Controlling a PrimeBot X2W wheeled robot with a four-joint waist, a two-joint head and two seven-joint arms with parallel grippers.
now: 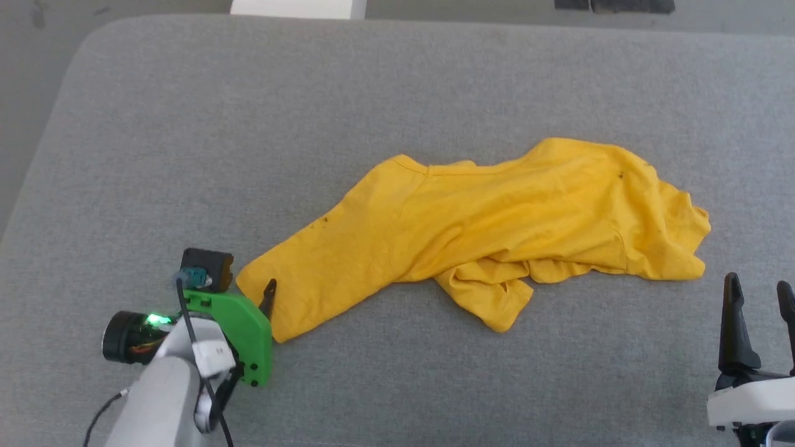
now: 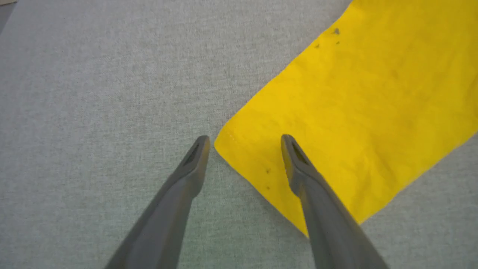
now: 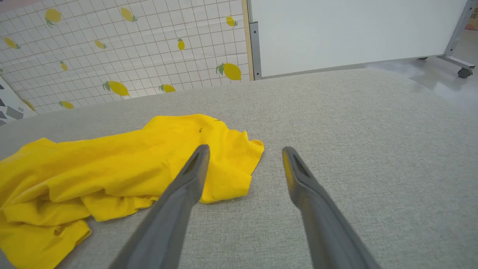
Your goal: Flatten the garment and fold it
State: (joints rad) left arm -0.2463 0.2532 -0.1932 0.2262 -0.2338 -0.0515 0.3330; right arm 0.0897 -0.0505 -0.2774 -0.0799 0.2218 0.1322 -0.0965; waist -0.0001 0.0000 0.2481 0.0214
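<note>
- The garment [image 1: 484,223] lies crumpled, not yet flattened, on the grey padded surface [image 1: 397,93]. In the head view its long axis runs from 8 o'clock to 2 o'clock. The 2 o'clock end is bunched and a loose fold trails toward 6 o'clock.
- The left gripper [image 2: 244,139] stands with jaws wide and holds nothing. It straddles the cloth's 8 o'clock corner, with one finger over fabric and the other over bare surface. Contact with the cloth cannot be confirmed.
- In the left wrist view the garment runs away from that gripper toward 1 o'clock.
- The right gripper [image 1: 758,280] is also spread wide and empty. In the head view the bunched end lies at 10 o'clock from it, near but apart.
- Judgement: the left arm is nearer. The coming move probably turns on closing over that corner and drawing it along the long axis, toward 8 o'clock.
</note>
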